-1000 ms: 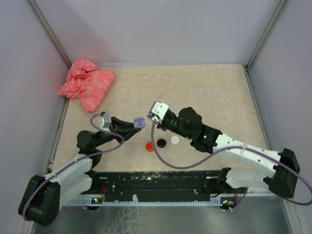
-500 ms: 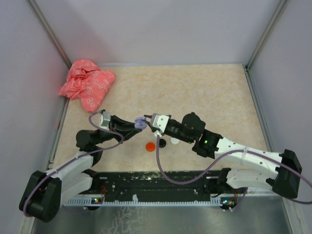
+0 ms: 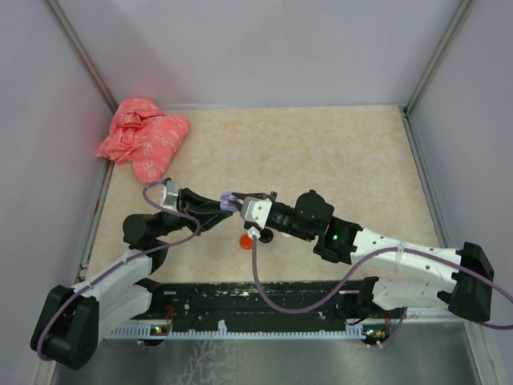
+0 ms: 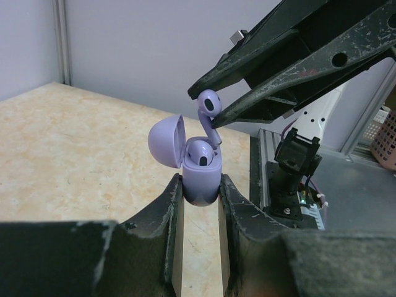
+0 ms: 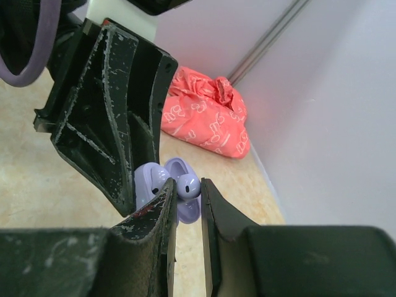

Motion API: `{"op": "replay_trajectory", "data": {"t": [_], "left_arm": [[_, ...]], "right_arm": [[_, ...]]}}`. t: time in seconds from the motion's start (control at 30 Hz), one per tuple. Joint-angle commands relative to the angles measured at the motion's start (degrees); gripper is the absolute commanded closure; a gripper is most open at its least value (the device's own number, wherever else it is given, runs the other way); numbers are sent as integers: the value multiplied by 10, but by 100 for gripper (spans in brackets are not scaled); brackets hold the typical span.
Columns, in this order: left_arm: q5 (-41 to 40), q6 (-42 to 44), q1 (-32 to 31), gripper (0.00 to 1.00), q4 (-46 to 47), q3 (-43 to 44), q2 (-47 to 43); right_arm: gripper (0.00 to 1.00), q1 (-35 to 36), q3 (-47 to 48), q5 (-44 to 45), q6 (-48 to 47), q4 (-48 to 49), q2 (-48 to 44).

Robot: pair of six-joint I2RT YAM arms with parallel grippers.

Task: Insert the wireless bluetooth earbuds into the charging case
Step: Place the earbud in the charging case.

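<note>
Movement over the last second belongs mostly to the right arm, which has swung left from above the orange-red disc (image 3: 247,240) on the table to meet the left arm in mid-air. The right gripper (image 5: 185,192) is pinched tight on a lilac earbud (image 4: 210,103), stem pointing down, just above the lilac charging case (image 4: 201,185), whose lid (image 4: 166,139) stands open. The left gripper (image 4: 199,178) clamps the case's body between narrowly parted jaws. A seated earbud (image 4: 199,151) already fills one socket. The held stem hangs at the free socket; whether it touches cannot be told. By the look of it, only lowering and release remain.
</note>
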Motion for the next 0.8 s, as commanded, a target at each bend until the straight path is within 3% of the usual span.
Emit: {"op": "replay_trajectory", "data": {"t": [0.0, 0.77], "left_arm": [[2, -22, 3, 100, 12, 19, -9], [-22, -39, 2, 100, -3, 19, -9]], "right_arm": [[84, 10, 2, 27, -22, 35, 6], [84, 18, -4, -9, -5, 47, 4]]}}
